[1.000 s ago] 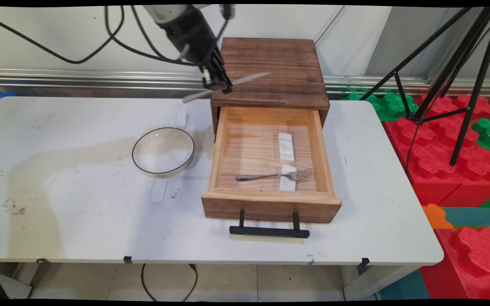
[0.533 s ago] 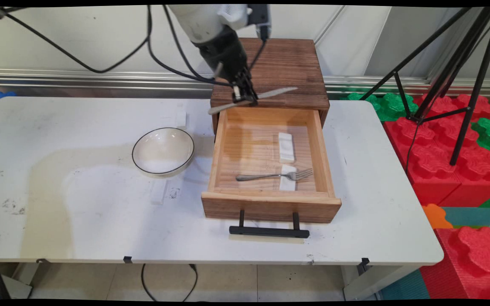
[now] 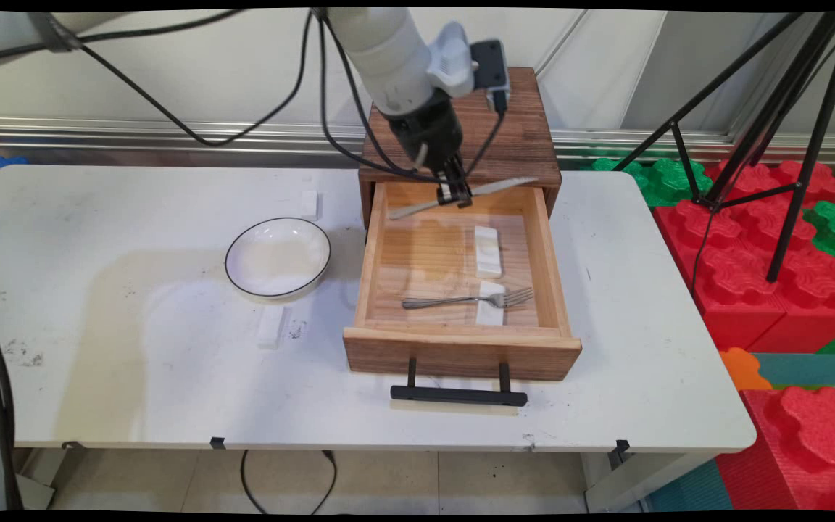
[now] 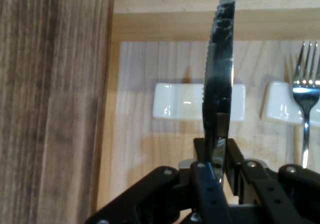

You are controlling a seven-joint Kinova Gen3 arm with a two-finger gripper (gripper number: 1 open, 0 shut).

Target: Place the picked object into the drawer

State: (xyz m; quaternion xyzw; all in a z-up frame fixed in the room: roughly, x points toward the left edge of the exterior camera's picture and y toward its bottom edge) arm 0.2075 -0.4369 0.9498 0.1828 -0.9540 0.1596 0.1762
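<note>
On the white tabletop [image 3: 135,377], toward the left: a round white bowl [image 3: 277,257] with a dark rim, sitting empty. Just behind it, a small white rest [image 3: 309,204]; just in front of it, another white rest [image 3: 271,327], lying flat. Both apart from the bowl.

Right of the bowl: a dark wooden cabinet [image 3: 512,138] with its pale drawer [image 3: 461,348] pulled fully open toward the near edge, black handle [image 3: 459,395] in front.

Above the drawer's back left part: the black pincer [image 3: 455,194], pointing down, pressed tight on a table knife [image 3: 461,199]. Knife held near its middle, roughly level, handle end toward the left, blade end reaching right across the cabinet's front edge. In the hand view, the serrated blade [image 4: 219,78] rising on edge straight up from between the fingers [image 4: 205,184], clamped on both sides.

Inside the drawer, below and to the right of the knife: a white rest [image 3: 488,251] lying lengthwise, nothing on it. Nearer the drawer front: a fork [image 3: 464,299] lying crosswise, tines to the right, its neck propped on a second white rest [image 3: 491,310].

Far right, off the tabletop: a black tripod [image 3: 773,138] above red and green foam blocks [image 3: 751,239].
</note>
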